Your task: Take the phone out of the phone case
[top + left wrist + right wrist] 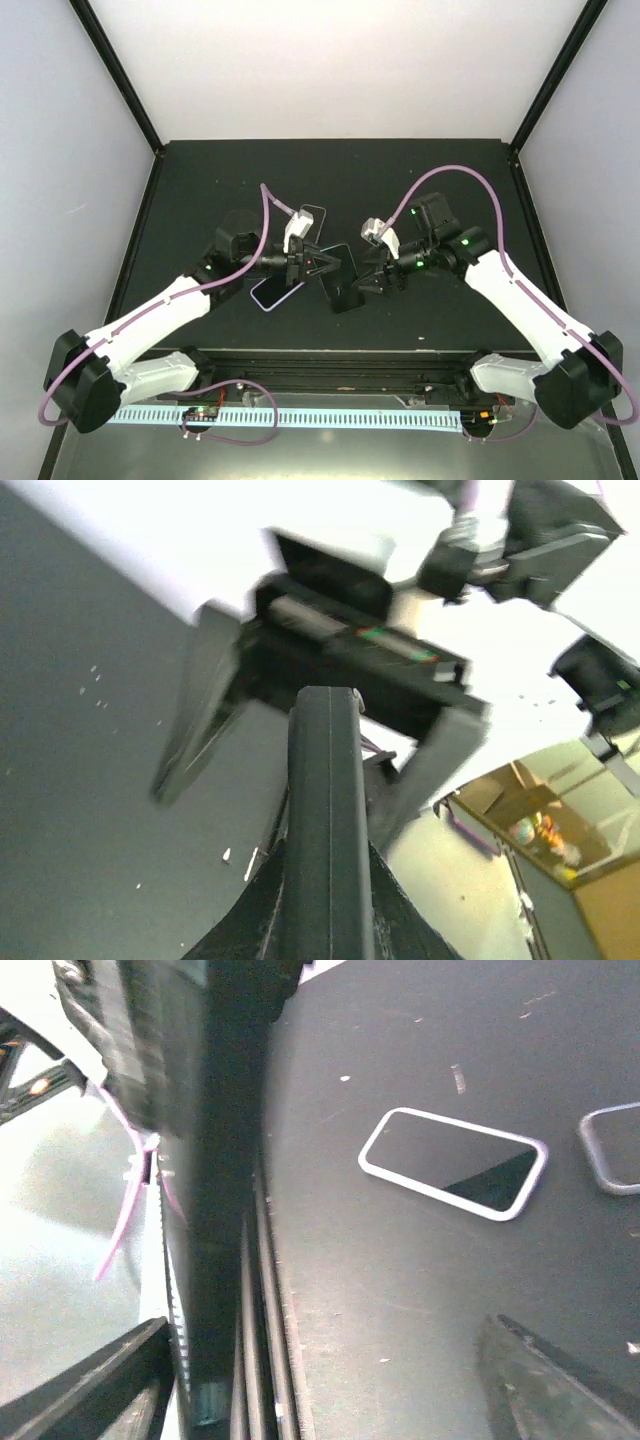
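Observation:
A black phone case point(341, 280) is held off the table between the two arms. My left gripper point(318, 265) is shut on its left end. In the left wrist view the case point(325, 810) stands edge-on between my left gripper's point(325, 890) jaws. I cannot tell whether the phone is inside it. My right gripper point(368, 280) is open at the case's right end, its fingers point(200, 710) spread on either side of the far edge. In the right wrist view my right gripper point(325, 1390) is wide apart, with the case edge-on between its fingers.
A dark-screened phone with a pale rim point(274, 293) point(452, 1163) lies flat on the black table point(200, 200) under the left wrist. A second clear-rimmed case point(310, 215) point(612, 1148) lies behind it. The table's front rail point(255, 1290) runs close by.

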